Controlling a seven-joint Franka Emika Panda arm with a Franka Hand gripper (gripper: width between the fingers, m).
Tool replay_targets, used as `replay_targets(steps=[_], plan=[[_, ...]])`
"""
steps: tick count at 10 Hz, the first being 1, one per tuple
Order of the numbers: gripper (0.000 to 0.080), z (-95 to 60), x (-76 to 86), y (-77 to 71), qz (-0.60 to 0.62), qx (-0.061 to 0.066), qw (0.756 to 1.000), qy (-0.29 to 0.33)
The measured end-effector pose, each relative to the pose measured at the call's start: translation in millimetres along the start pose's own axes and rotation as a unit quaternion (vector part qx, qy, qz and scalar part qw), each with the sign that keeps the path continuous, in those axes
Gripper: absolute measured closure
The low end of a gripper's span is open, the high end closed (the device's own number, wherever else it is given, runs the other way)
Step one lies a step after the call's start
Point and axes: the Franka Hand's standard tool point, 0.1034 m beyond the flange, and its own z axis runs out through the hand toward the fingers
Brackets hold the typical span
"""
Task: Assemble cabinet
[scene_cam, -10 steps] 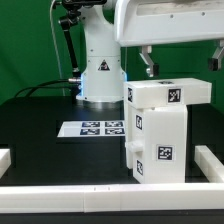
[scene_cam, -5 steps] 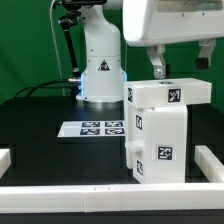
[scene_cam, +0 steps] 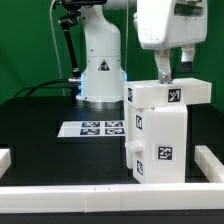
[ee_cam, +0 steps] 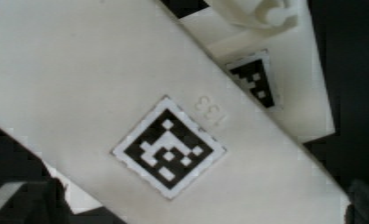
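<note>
The white cabinet (scene_cam: 158,130) stands upright on the black table at the exterior view's right, with black-and-white tags on its front and side. A flat top panel (scene_cam: 170,93) with a tag lies across it and overhangs to the right. My gripper (scene_cam: 176,70) hangs just above that panel, jaws spread, holding nothing. One finger (scene_cam: 164,68) reaches almost to the panel's top face. In the wrist view the tagged panel (ee_cam: 172,150) fills the frame close below my gripper (ee_cam: 195,208). Only dark slivers of the fingers show at the edges.
The marker board (scene_cam: 95,129) lies flat on the table left of the cabinet. The white robot base (scene_cam: 100,70) stands behind it. White rails run along the table's front (scene_cam: 100,196), left (scene_cam: 5,158) and right (scene_cam: 210,160) edges.
The hand has turned about its vertical axis above the cabinet's top, so the two fingers now look closer together in the exterior view, and it has sunk slightly. The cabinet has not moved.
</note>
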Motion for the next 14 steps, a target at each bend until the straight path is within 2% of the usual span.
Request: replay_targets(steps=[2,3,5,8,10,12,14], plan=[[0.0003,0.5,-2.8,1.8,-0.068,-0.003,0.998,-0.005],[0.0003,1.4,-2.4,2.7,-0.124,-0.009,0.992,-0.004],[0.0003,7.0,-4.2,0.0,-0.248,-0.01,0.968,-0.023],[0.0003,14.3,-6.6,0.2,-0.343,-0.008,0.938,-0.043],[0.0003,14.6,-7.2,0.6,-0.324,-0.009,0.945,-0.043],[0.0244,14.5,-10.8,2.9,-0.32,-0.008,0.946,-0.044],[0.024,14.6,-11.4,3.2,-0.299,-0.008,0.953,-0.043]])
